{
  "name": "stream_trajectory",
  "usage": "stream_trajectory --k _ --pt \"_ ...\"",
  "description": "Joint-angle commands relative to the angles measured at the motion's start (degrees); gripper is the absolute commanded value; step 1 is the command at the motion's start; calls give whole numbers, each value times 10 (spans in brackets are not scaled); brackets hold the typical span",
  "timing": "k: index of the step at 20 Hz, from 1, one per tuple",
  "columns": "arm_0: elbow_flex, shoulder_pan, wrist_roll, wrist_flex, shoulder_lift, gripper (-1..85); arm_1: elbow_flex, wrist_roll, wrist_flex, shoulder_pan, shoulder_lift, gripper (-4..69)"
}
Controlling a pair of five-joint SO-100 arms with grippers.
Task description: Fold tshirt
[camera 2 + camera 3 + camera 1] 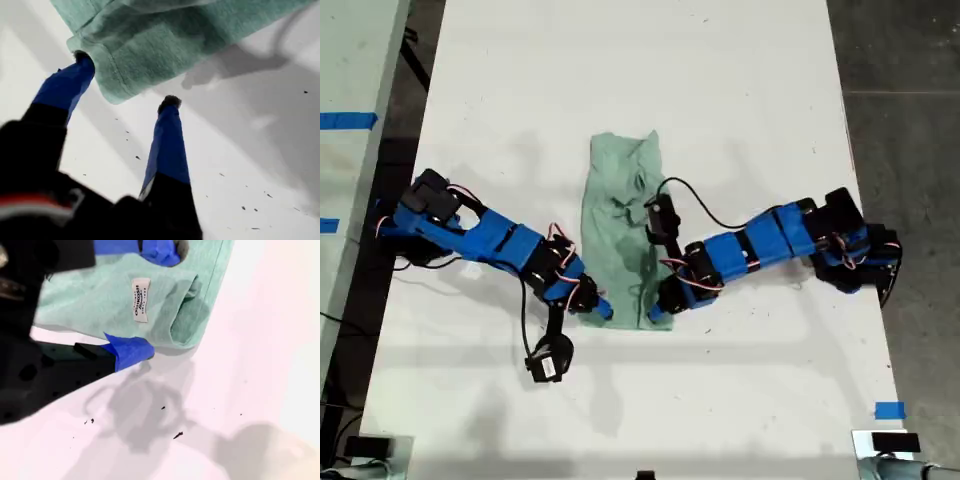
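mint-green and wrinkled, the tshirt lies as a narrow folded strip on the middle of the white counter in the exterior view. one blue arm reaches in from that view's left and another blue arm from its right. each ends at a near corner of the strip.

first wrist view: my first hand is released, its blue fingers spread. a rounded tshirt corner sits between the tips, one tip touching the hem.

second wrist view: my second hand is released too, its fingers astride a folded tshirt corner, close by a white label.
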Motion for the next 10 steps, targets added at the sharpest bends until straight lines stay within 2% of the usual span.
stream_trajectory --k 1,4,10 --pt "-16 -20 6 -13 -2 269 -43 4 -26 -2 -3 301" --pt "-16 -36 18 -11 -17 273 -65 -10 -31 10 -24 299" --pt "-20 -20 34 -25 -56 209 -107 -21 -36 18 -90 281"
